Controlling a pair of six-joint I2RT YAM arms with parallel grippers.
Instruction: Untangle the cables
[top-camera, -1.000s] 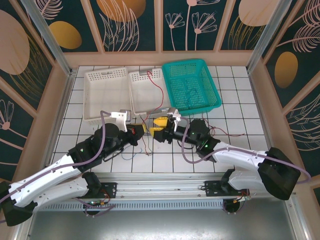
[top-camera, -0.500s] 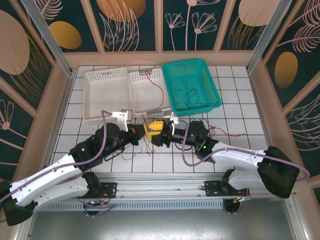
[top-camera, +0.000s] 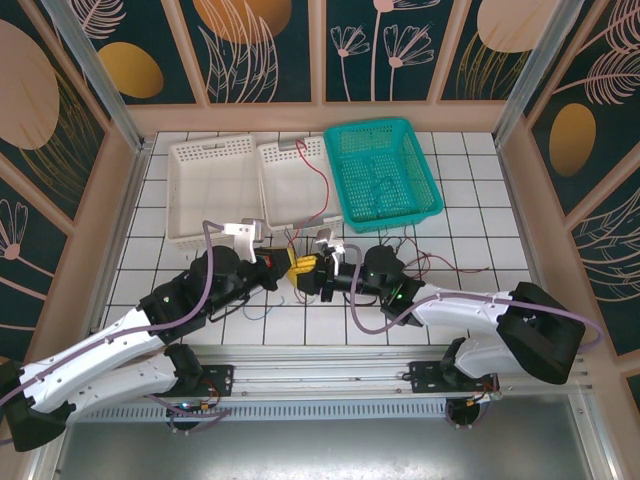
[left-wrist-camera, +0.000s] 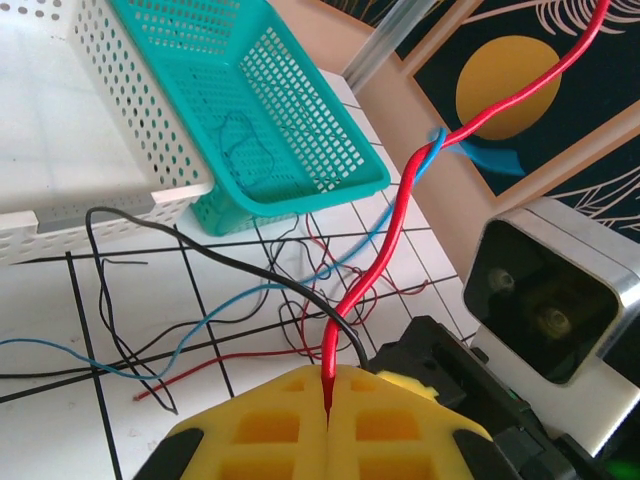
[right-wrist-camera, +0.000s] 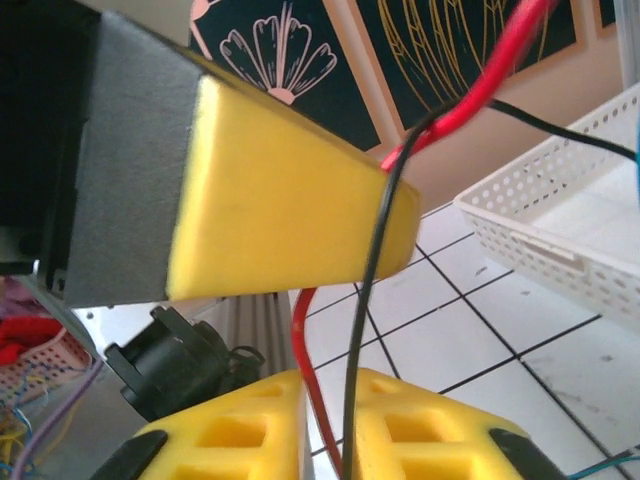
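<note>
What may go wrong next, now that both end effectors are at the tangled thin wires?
1. The thin red wire, pinched in the left end effector, is twisted with the thin blue wire; pulling may tighten that twist.
2. It and a thin black wire both run between the fingers of the right end effector; it may grip both together.

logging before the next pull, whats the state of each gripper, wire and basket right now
left gripper: shut on the thin red wire
right gripper: nearly closed, red wire and thin black wire in its narrow gap; grip unclear
thin red wire: raised, twisted with the thin blue wire
teal plastic mesh basket: upright, dark wire loop inside
white perforated plastic basket: upright, red wire strand passing above it
</note>
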